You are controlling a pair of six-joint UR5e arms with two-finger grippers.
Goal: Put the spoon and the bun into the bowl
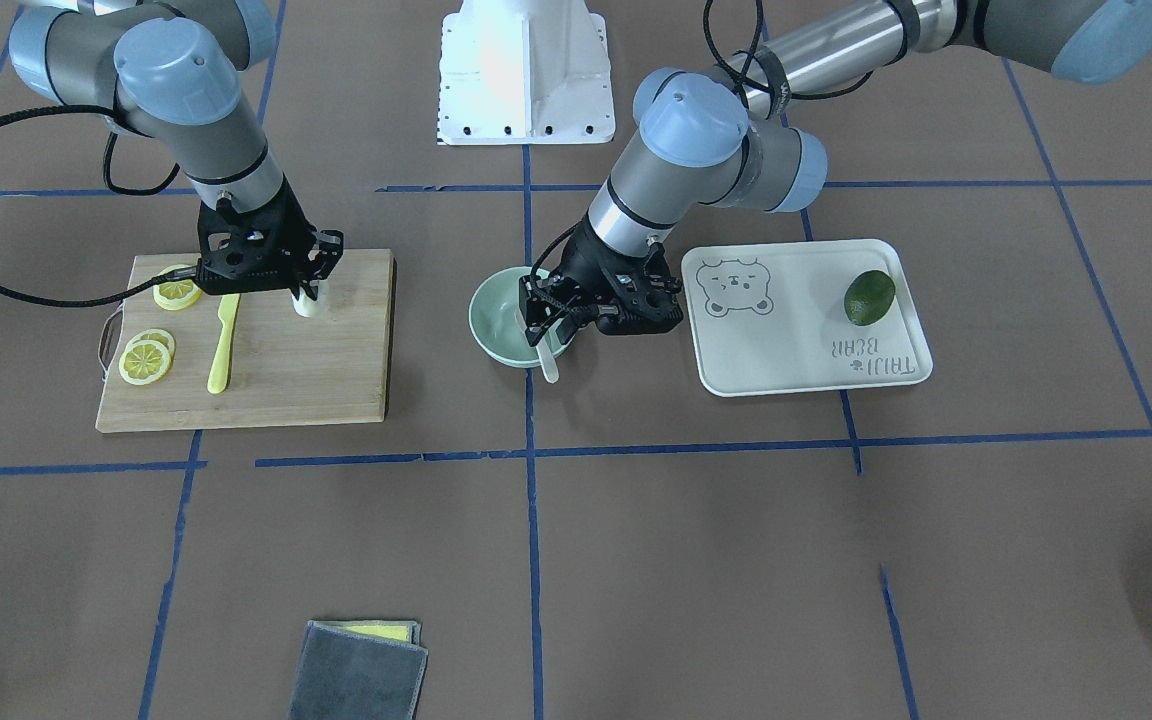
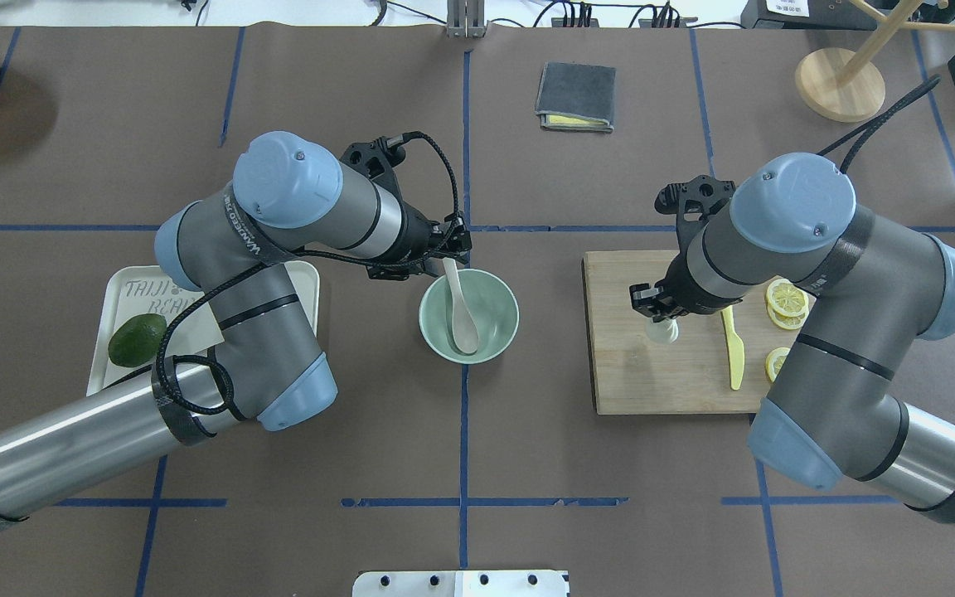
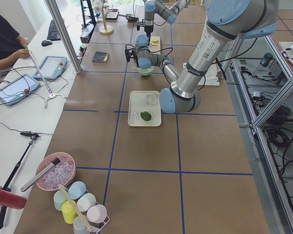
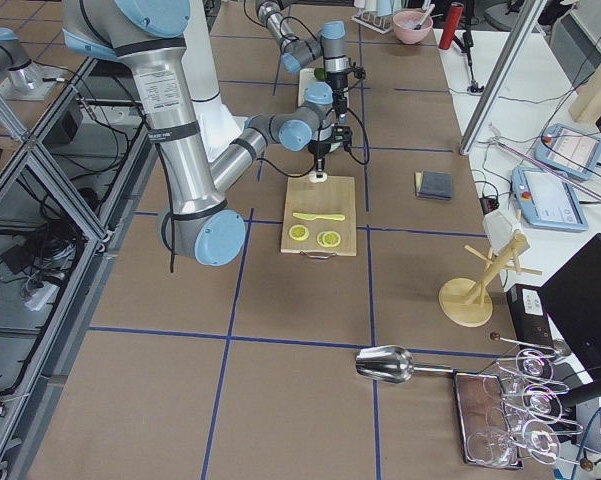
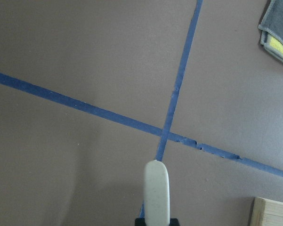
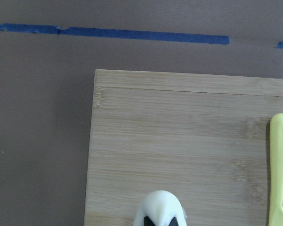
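Note:
The pale mint-green bowl [image 2: 504, 298] [image 1: 489, 322] stands at the table's middle. The off-white spoon [image 2: 462, 315] [image 1: 548, 362] leans in it, rounded end inside, handle over the far rim. My left gripper [image 2: 448, 253] [image 1: 548, 318] is letting go of the handle, whose tip shows in the left wrist view [image 5: 156, 193]. The white bun [image 1: 311, 305] [image 2: 662, 332] [image 6: 160, 207] is at or just above the wooden cutting board [image 2: 676, 373]. My right gripper [image 1: 308, 292] is shut on the bun from above.
A yellow plastic knife [image 2: 733, 348] and lemon slices [image 2: 786, 298] lie on the board. An off-white bear tray [image 1: 796, 340] with a green fruit [image 1: 869, 297] sits beside the bowl under my left arm. A folded grey cloth [image 2: 577, 95] lies at the far side.

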